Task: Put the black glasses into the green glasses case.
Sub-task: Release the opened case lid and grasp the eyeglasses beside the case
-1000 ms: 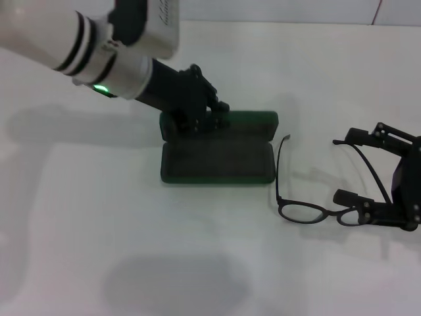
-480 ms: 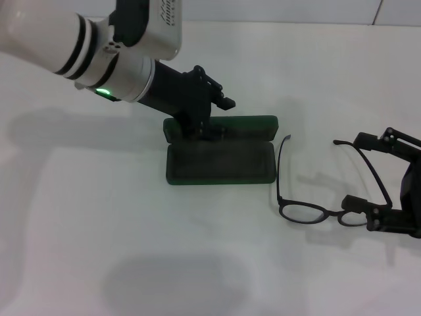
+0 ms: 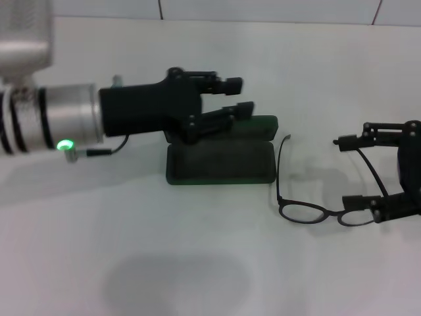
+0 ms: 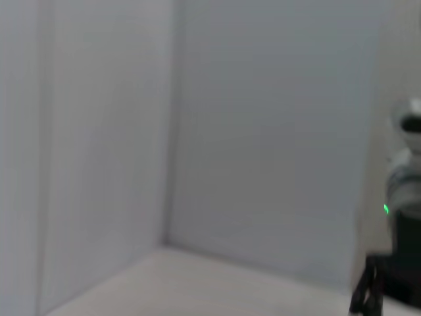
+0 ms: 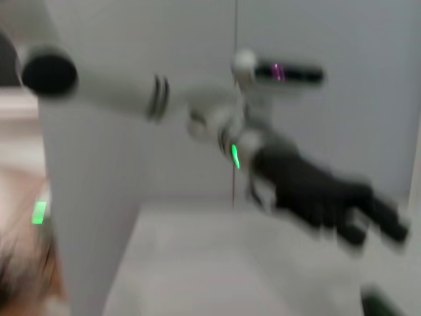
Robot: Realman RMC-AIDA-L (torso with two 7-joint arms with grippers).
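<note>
The green glasses case (image 3: 220, 163) lies open at the table's middle, its lid (image 3: 253, 126) tipped back. My left gripper (image 3: 238, 97) is open and empty; it is held level well above the lid, pointing right, and shows blurred in the right wrist view (image 5: 329, 204). The black glasses (image 3: 304, 211) lie right of the case, lenses toward me and temple arms pointing away. My right gripper (image 3: 355, 170) is open high above the right end of the glasses.
The white table (image 3: 197, 263) spreads out in front of the case and the glasses. A pale wall runs along the table's far edge (image 3: 263, 13). The left wrist view shows only the wall, some of the table and a dark arm (image 4: 401, 270) at its edge.
My left gripper has lifted off the case lid and swung level, pointing right. The case has stayed open. The right gripper has shifted slightly above the glasses.
</note>
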